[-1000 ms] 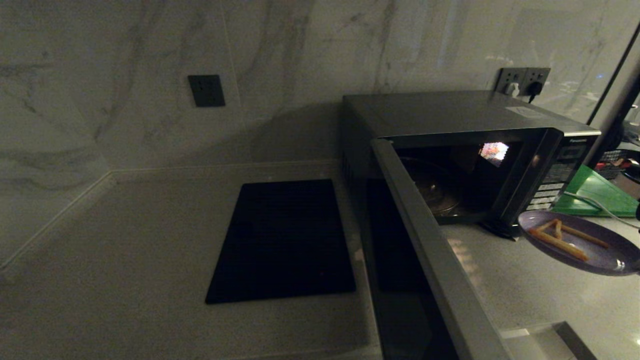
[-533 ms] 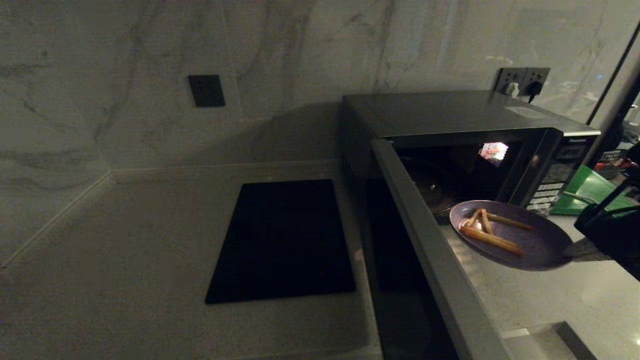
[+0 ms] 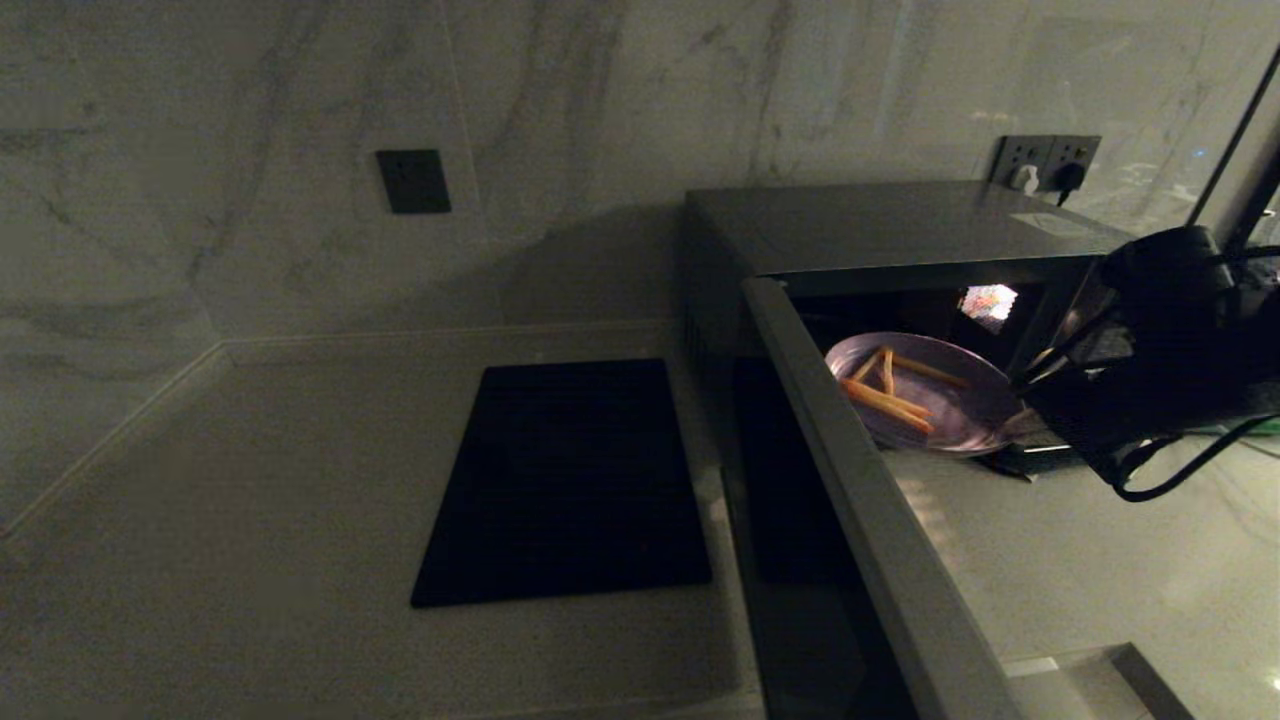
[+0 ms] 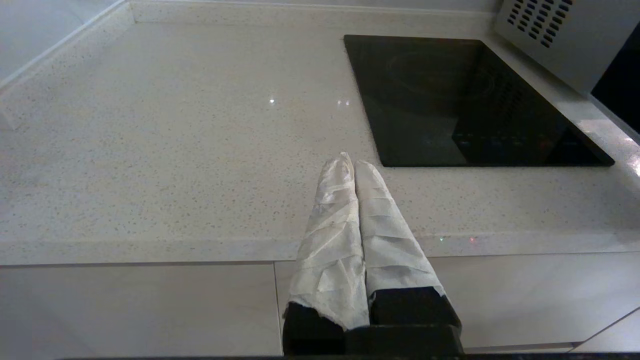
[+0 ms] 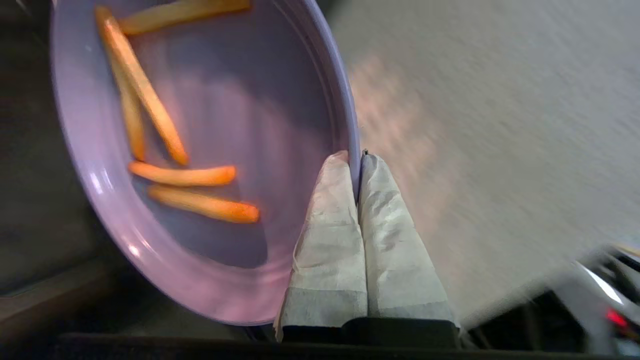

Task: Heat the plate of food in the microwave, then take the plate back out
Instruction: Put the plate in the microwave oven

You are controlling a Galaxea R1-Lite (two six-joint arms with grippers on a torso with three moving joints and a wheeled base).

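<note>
Plate of food [image 3: 925,400] pinched in right end effector [image 5: 361,157], maybe inside microwave [image 3: 900,230]; rear hidden.

A flat black rectangular glass cooktop panel [image 3: 565,482] sits flush in the pale speckled stone counter [image 3: 250,480]. A dark square wall socket [image 3: 412,181] is mounted on the marble-veined wall [image 3: 250,150]. A double outlet plate [image 3: 1046,162] holds two plugs.

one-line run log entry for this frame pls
phase: loading | right gripper: shut on plate of food rim, at open microwave mouth | left gripper: shut, parked over counter
</note>
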